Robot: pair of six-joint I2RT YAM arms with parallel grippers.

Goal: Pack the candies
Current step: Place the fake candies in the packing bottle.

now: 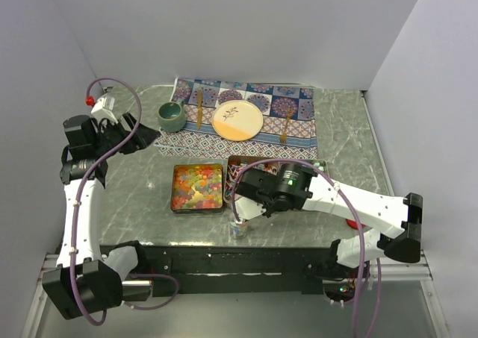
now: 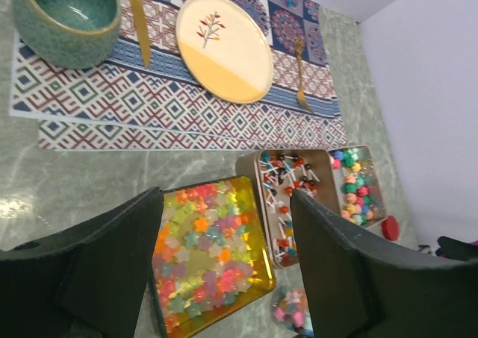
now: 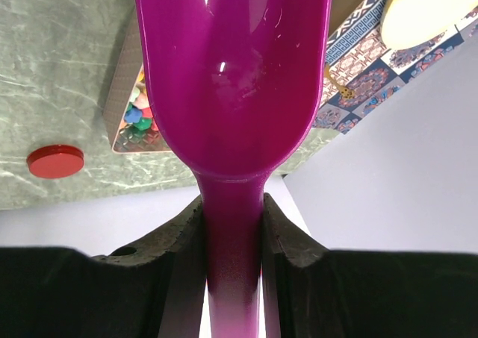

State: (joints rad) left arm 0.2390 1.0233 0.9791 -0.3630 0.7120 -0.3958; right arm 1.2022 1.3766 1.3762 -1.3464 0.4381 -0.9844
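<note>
A square tin of pastel star candies (image 1: 198,187) lies at the table's middle; it also shows in the left wrist view (image 2: 209,256). To its right, a divided tin (image 1: 317,164) holds small lollipops on white sticks and star-shaped coloured sweets (image 2: 358,185). A small clear jar (image 1: 239,230) with a few candies in it stands in front of the tins. My right gripper (image 3: 231,204) is shut on the handle of the purple scoop (image 3: 231,69) and sits above the jar and the divided tin (image 1: 243,196). My left gripper (image 2: 224,204) is open and empty, held high at the left (image 1: 142,136).
A patterned placemat (image 1: 246,118) at the back carries a green cup (image 1: 172,116), a cream plate (image 1: 237,120) and gold cutlery (image 1: 284,127). A round red lid (image 3: 54,161) lies on the table right of the divided tin. White walls close in the sides and back.
</note>
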